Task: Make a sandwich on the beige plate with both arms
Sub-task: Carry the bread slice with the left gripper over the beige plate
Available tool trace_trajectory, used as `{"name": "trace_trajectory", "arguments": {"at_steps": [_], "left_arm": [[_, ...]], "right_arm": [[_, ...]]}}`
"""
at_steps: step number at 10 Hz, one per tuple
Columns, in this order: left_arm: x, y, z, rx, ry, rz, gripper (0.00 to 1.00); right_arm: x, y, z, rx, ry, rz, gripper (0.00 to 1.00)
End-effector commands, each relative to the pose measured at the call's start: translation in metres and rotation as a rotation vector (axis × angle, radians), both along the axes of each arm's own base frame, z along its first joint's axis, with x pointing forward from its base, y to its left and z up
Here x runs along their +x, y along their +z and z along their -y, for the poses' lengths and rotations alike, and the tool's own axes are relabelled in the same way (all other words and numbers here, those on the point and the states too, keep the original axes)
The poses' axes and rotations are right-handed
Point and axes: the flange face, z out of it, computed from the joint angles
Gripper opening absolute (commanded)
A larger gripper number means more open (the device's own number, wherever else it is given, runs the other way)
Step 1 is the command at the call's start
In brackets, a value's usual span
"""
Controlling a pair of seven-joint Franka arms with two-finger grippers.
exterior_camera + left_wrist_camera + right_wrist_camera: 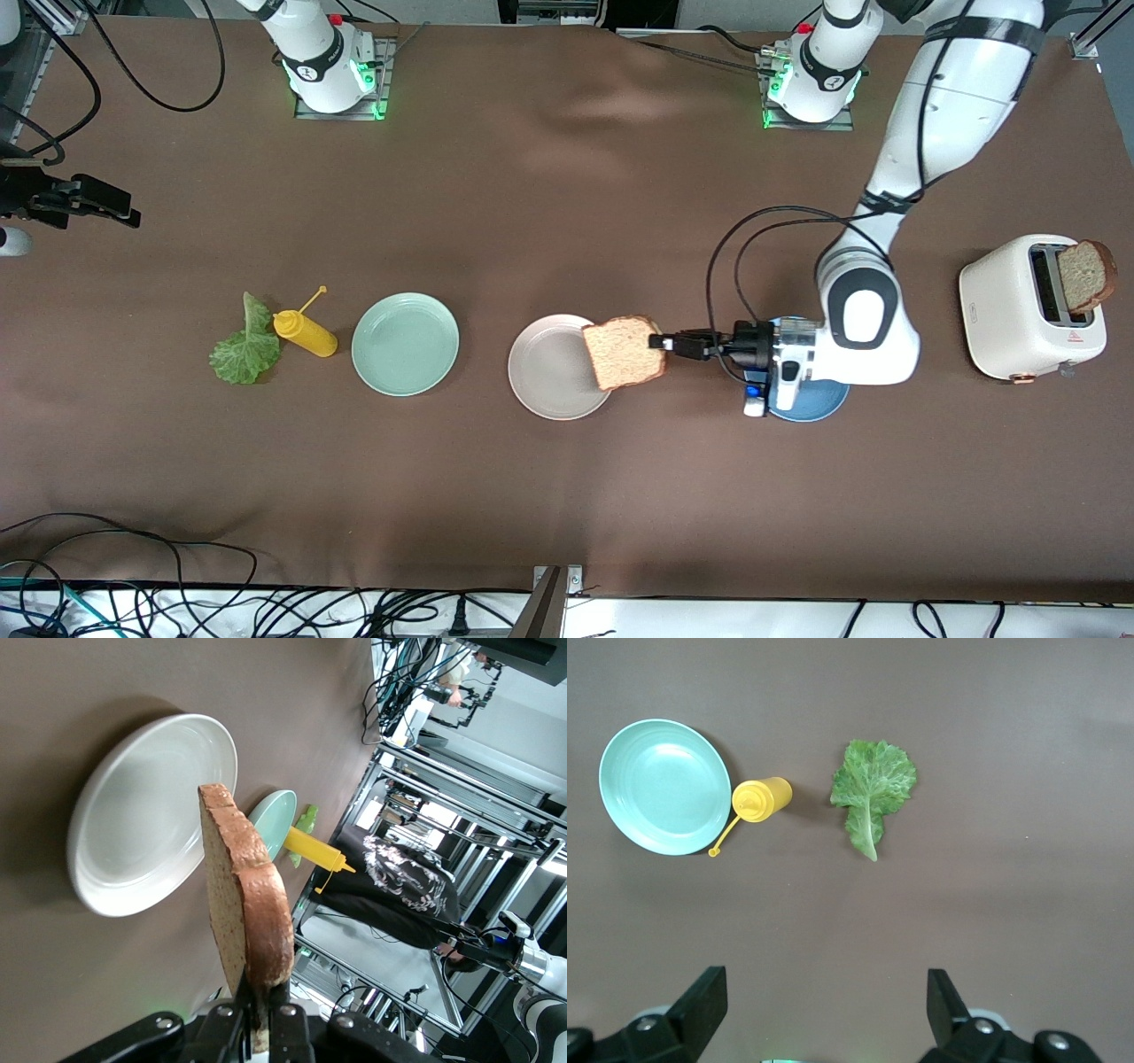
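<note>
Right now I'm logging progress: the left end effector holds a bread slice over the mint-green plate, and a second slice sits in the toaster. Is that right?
Not quite. The left end effector holds the bread slice over the beige plate, not the mint-green plate, as the front view shows. The second slice does sit in the toaster.

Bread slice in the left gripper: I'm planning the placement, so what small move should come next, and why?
Probably lower the bread slice and lay it flat on the beige plate. The left gripper is shut on one edge of the slice, holding it above the plate's rim, and the plate has nothing on it.
</note>
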Motion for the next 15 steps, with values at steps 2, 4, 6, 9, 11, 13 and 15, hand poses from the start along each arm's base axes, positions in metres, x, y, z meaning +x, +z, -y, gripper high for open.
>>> {"name": "trace_trajectory", "arguments": {"at_steps": [2, 4, 6, 9, 11, 13, 15], "left_arm": [[-0.008, -0.025, 0.036, -0.012, 0.068, 0.024, 0.00], [-0.016, -0.047, 0.057, -0.023, 0.109, 0.040, 0.00], [-0.023, -0.057, 0.074, -0.042, 0.122, 0.020, 0.00], [-0.019, -0.062, 0.077, -0.030, 0.162, 0.018, 0.00], [-0.019, -0.068, 0.083, -0.035, 0.168, -0.003, 0.00], [-0.019, -0.069, 0.083, -0.037, 0.173, -0.011, 0.69], [-0.018, -0.065, 0.082, -0.038, 0.176, -0.018, 0.83]], "right_arm": [[0.000, 0.002, 0.000, -0.007, -0.007, -0.004, 1.00], [0.000, 0.002, 0.002, -0.007, -0.010, -0.005, 1.00], [0.000, 0.000, 0.001, -0.007, -0.008, -0.010, 1.00], [0.000, -0.001, 0.000, -0.006, -0.007, -0.014, 1.00], [0.000, -0.001, 0.000, -0.006, -0.007, -0.014, 1.00], [0.000, -0.001, 0.000, -0.006, -0.007, -0.014, 1.00], [0.000, 0.000, 0.000, -0.005, -0.007, -0.013, 1.00]]}}
